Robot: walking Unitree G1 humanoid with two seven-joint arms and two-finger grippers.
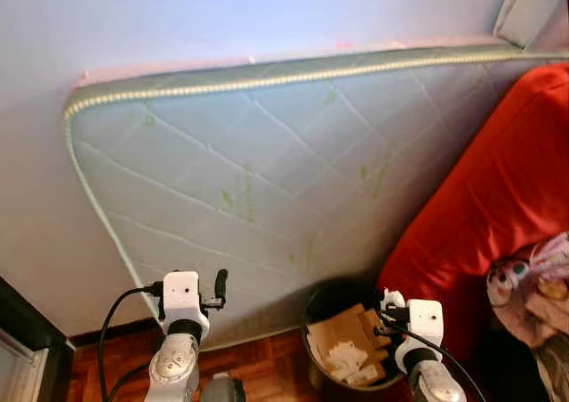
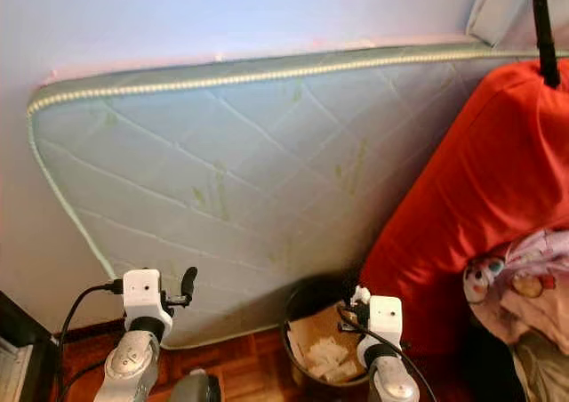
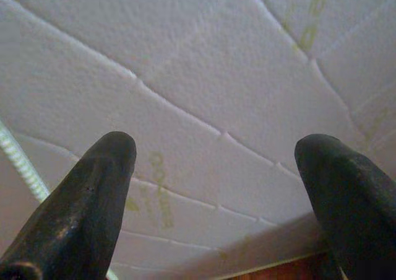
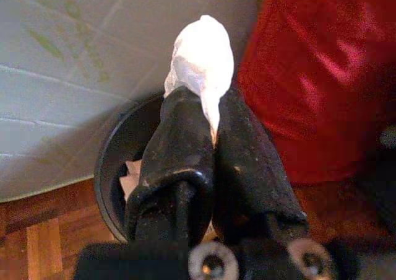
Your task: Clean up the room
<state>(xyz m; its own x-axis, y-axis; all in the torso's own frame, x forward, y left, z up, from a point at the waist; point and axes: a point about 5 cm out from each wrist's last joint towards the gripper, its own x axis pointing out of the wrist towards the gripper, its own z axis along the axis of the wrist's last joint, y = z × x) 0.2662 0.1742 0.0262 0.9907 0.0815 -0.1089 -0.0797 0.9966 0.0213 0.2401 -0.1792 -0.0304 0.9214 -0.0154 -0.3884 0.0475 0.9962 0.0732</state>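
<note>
White tissue wad [image 4: 201, 60] in right tool [image 4: 210, 116]

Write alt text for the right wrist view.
The right gripper pinches a crumpled white tissue between its shut black fingers, held over a black trash bin. Behind stand a quilted mattress and a red cushion.

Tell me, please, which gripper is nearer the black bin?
Right. The right gripper, clamping white tissue, hovers over the black bin; the left gripper faces the mattress.
</note>
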